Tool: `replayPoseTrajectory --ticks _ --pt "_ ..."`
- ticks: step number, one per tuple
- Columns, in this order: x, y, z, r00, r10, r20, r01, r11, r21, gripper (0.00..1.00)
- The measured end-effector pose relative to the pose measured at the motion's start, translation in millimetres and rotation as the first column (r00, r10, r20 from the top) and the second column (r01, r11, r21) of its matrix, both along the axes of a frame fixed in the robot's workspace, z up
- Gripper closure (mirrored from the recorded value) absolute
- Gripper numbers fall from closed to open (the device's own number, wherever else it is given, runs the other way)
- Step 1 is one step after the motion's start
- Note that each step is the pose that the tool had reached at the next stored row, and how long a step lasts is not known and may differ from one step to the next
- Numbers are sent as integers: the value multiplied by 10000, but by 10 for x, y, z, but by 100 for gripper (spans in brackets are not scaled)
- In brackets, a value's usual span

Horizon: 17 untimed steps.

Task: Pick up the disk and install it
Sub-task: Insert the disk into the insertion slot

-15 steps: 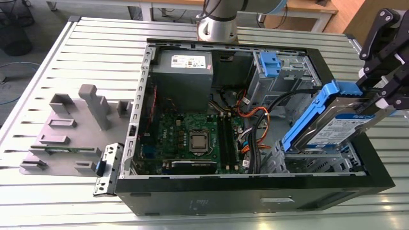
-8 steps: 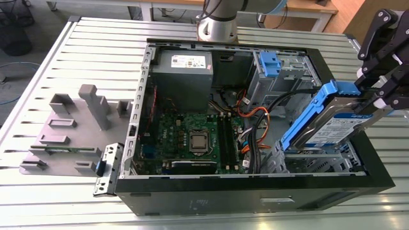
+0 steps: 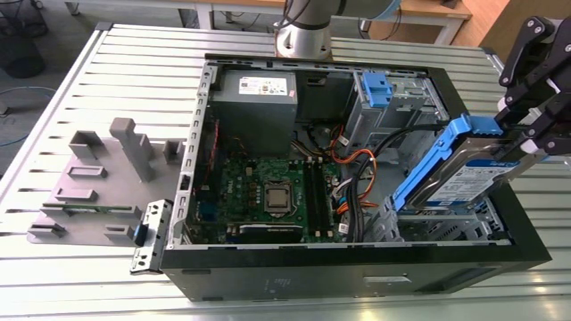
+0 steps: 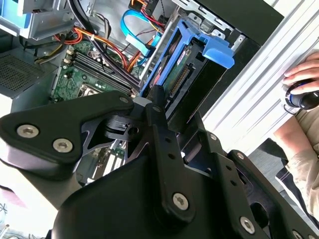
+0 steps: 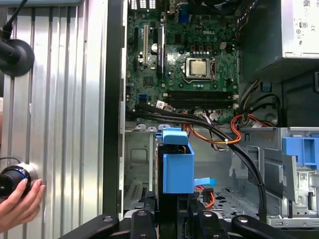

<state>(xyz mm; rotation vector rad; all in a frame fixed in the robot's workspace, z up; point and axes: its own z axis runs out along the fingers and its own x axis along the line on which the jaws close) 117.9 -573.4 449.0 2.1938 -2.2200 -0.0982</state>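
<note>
The disk (image 3: 471, 179), a silver drive with a white-and-blue label and blue rails, hangs tilted over the open computer case (image 3: 357, 271), above the drive bay in the case corner at the exterior view's lower right. Its lower end dips toward the bay (image 3: 437, 224). My gripper (image 3: 533, 137) is shut on the disk's raised end, at the exterior view's right edge. In the second wrist view the black gripper linkage (image 4: 162, 107) grips the blue-railed disk (image 4: 182, 67). In the first wrist view the disk's blue carrier (image 5: 177, 167) stands edge-on between the gripper (image 5: 172, 215) fingers, over the grey bay.
Inside the case lie the green motherboard (image 3: 267, 194), a grey power supply (image 3: 254, 100), orange and black cables (image 3: 357, 167), and a tall drive cage with a blue-tabbed bracket (image 3: 375, 87). A grey fixture (image 3: 98, 180) sits on the slatted table. A person's hand (image 5: 17, 204) rests nearby.
</note>
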Motion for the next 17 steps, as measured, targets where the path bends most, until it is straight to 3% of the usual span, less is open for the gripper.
replayPoseTrajectory --ticks 9,17 --pt "0 0 -32 10000 1 0 -1 10000 2 65" --pt "0 0 -158 10000 1 0 -1 10000 -2 65"
